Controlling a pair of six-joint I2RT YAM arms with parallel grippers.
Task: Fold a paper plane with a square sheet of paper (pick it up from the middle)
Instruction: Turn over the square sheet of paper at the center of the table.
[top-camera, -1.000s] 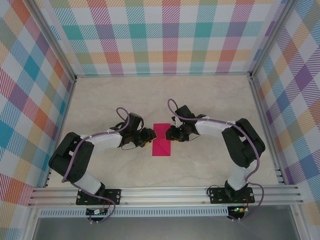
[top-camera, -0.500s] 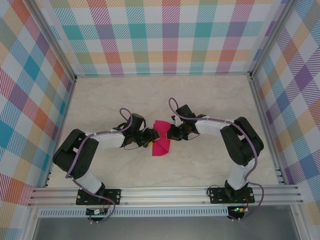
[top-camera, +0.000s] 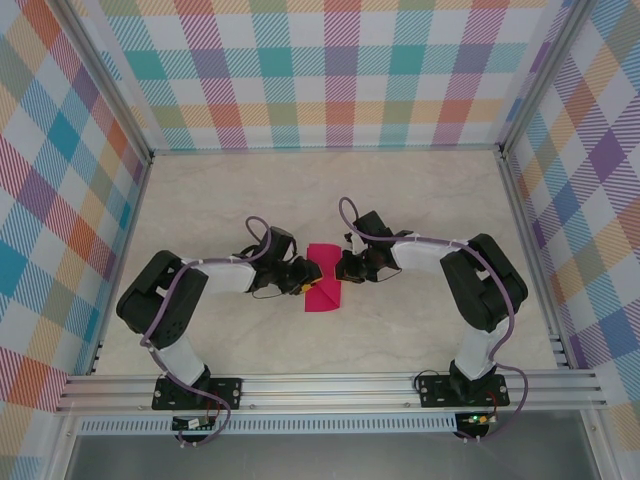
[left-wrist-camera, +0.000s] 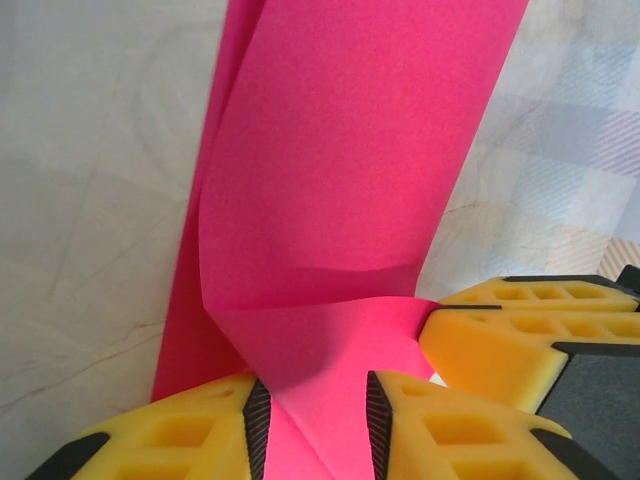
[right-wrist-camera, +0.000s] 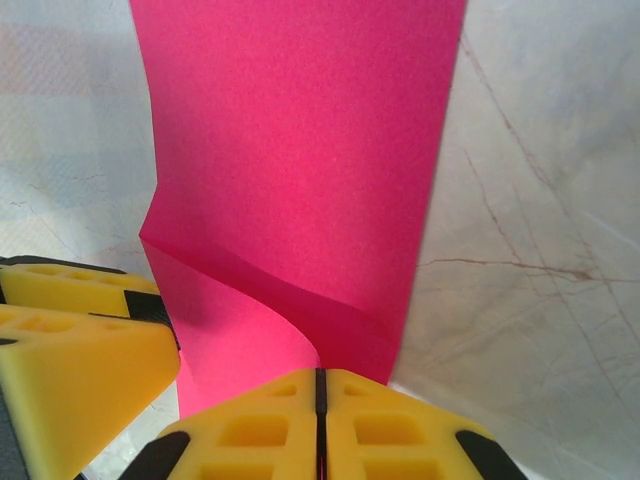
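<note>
The square sheet of paper (top-camera: 323, 291) is magenta-pink and folded into a narrow strip at the table's middle. Its far end is lifted and curled between the two grippers. My right gripper (top-camera: 338, 266) is shut on that raised edge. The right wrist view shows the paper (right-wrist-camera: 300, 130) curling down into the closed tips of the right gripper (right-wrist-camera: 320, 375). My left gripper (top-camera: 308, 279) reaches in from the left. In the left wrist view a raised flap of the paper (left-wrist-camera: 340, 150) passes through the left gripper (left-wrist-camera: 318, 405), whose jaws stand apart. The right gripper's yellow fingers (left-wrist-camera: 530, 330) sit just beside them.
The marble-patterned tabletop (top-camera: 420, 200) is ringed by plaid walls (top-camera: 330, 70). An aluminium rail (top-camera: 330, 385) with the arm bases runs along the near edge. Both arms bend inward and meet at the paper.
The right gripper has shut on the paper's edge. The left arm has slid right toward the paper and its jaws have narrowed. The paper's far end has lifted and curled.
</note>
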